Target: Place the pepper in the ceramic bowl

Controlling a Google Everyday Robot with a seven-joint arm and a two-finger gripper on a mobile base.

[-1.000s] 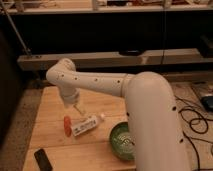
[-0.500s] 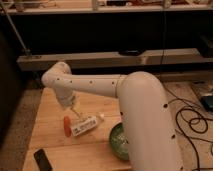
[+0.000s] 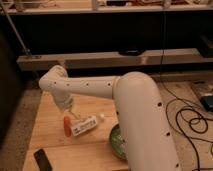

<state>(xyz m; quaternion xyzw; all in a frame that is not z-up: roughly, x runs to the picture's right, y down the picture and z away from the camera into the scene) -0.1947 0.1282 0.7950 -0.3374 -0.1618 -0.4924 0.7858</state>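
The orange-red pepper (image 3: 67, 126) lies on the wooden table (image 3: 50, 115), left of the white labelled tube (image 3: 85, 125) and touching it. The green ceramic bowl (image 3: 117, 142) sits at the table's right; the white arm hides most of it. My gripper (image 3: 71, 112) hangs from the arm's wrist just above and right of the pepper, close over the tube's left end.
A black flat device (image 3: 43, 160) lies at the table's front left. The big white arm (image 3: 135, 115) crosses the table's right side. A dark shelf unit (image 3: 110, 55) stands behind. Cables (image 3: 192, 120) lie on the floor to the right.
The arm has swung left and lowered; the gripper now sits closer over the pepper and tube. The pepper, tube and bowl have not moved.
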